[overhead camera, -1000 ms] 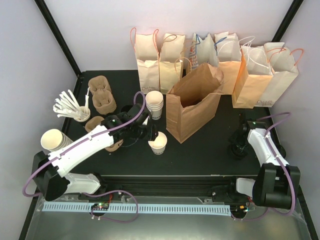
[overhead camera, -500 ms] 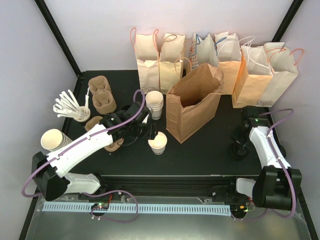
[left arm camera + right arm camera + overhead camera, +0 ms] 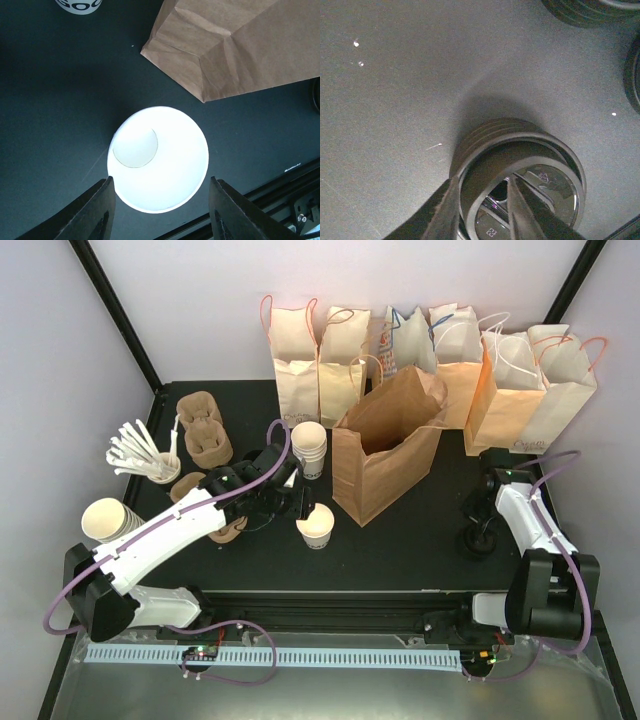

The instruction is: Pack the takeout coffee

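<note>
No cup with a black lid shows in any view. A single lidless white paper cup [image 3: 317, 527] stands in front of an open brown paper bag [image 3: 385, 455]. My left gripper [image 3: 303, 505] hangs over it, open, with one finger on each side of the cup's rim [image 3: 158, 165] and not touching. The bag's base shows in the left wrist view [image 3: 235, 50]. My right gripper [image 3: 480, 525] is down on a short stack of black lids [image 3: 485, 132]. Its fingers [image 3: 447, 210] straddle the rim of the top lid, one outside and one inside.
A row of handled paper bags [image 3: 430, 360] lines the back. A stack of white cups [image 3: 310, 448] stands left of the open bag. Brown cup carriers [image 3: 205, 430], a holder of white cutlery [image 3: 150, 455] and another cup stack [image 3: 108, 520] sit at the left. More black lids [image 3: 590, 10] lie nearby.
The right arm's wrist has shifted a little toward the far side over the lid stack. The left gripper has settled slightly over the cup and barely moved since.
</note>
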Tool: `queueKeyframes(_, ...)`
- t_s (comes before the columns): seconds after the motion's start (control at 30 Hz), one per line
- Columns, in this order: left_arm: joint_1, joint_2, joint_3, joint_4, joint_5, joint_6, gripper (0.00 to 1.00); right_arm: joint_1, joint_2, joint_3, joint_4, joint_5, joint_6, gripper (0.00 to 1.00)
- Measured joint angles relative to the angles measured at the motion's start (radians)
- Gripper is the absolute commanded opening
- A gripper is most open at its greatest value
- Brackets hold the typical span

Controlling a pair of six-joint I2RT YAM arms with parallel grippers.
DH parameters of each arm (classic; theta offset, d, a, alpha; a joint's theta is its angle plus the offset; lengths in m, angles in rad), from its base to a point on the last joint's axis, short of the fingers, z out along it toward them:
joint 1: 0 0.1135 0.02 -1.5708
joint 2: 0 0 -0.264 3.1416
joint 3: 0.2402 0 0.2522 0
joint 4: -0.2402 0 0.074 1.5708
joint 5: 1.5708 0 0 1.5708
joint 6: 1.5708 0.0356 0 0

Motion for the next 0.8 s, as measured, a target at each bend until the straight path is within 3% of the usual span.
queueKeyframes(0.5,0.0,0.003,0.0,-0.018,-0.009,0.016,0.54,0.0,0.028,-0.009,0.04,-0.008,0.034,0.1)
queueKeyframes(0.8,0.005,0.004,0.0,-0.022,-0.009,0.019,0.54,0.0,0.005,-0.009,0.019,-0.012,0.027,0.25)
